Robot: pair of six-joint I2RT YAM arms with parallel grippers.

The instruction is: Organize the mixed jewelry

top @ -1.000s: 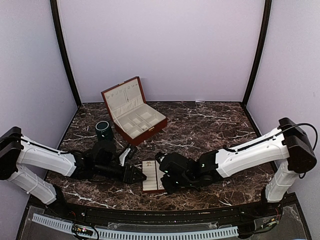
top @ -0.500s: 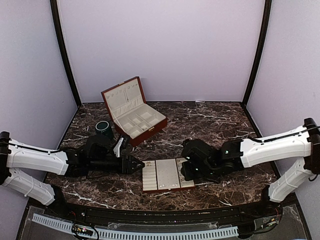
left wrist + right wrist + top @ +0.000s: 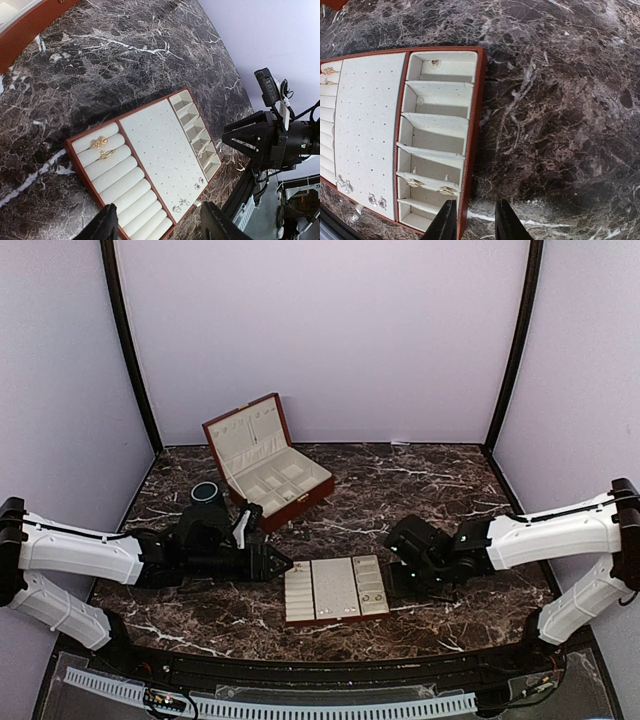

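Left gripper (image 3: 280, 565) and right gripper (image 3: 397, 575) flank the tray (image 3: 335, 585) on the tabletop (image 3: 430, 490), fingers (image 3: 107, 227) spread and empty. The mixed jewelry (image 3: 371, 199) lies scattered across its pad, rolls and compartments; we should descend squarely over one stud, pinching gently.

Gold rings (image 3: 98, 143), cream tray (image 3: 155, 145) edged brown, dark table (image 3: 125, 65) veined white

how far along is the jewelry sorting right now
Done so far: the tray lies flat, with two gold rings on its rolls, several studs pinned along one edge of the pad and small pieces in some side compartments. In hand: nothing; the left gripper and right gripper are both open and empty beside the tray. Left: hard to judge, since the inside of the cup cannot be made out.
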